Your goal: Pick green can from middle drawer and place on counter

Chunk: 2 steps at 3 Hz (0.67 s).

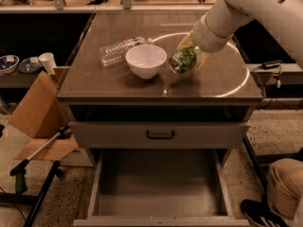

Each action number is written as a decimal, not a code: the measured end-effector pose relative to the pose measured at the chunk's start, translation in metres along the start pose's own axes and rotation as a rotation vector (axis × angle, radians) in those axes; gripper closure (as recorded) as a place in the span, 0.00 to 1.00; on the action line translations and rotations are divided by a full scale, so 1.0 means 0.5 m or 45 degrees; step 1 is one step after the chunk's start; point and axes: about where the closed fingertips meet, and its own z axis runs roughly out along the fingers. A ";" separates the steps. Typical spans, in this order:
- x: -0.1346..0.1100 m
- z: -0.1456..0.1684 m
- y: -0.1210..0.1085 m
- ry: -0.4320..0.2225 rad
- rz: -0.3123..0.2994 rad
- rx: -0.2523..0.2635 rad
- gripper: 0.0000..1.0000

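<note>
The green can (183, 59) is tilted on its side, silvery end towards me, just above the counter (118, 79) to the right of the white bowl. My gripper (191, 56) is opening around the green can, reaching down from the upper right on the white arm. The middle drawer (158, 186) is pulled open at the bottom, its flat grey floor bare.
A white bowl (146, 60) and a clear plastic bottle (118, 50) lying on its side stand on the counter left of the can. A shut drawer front with a dark handle (160, 135) is above the open drawer. A cardboard box (40, 112) stands at the left, a person's leg (284, 186) at the right.
</note>
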 end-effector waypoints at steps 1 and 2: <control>0.012 0.012 0.011 -0.008 0.016 -0.002 0.04; 0.016 0.008 0.022 -0.005 0.028 0.003 0.00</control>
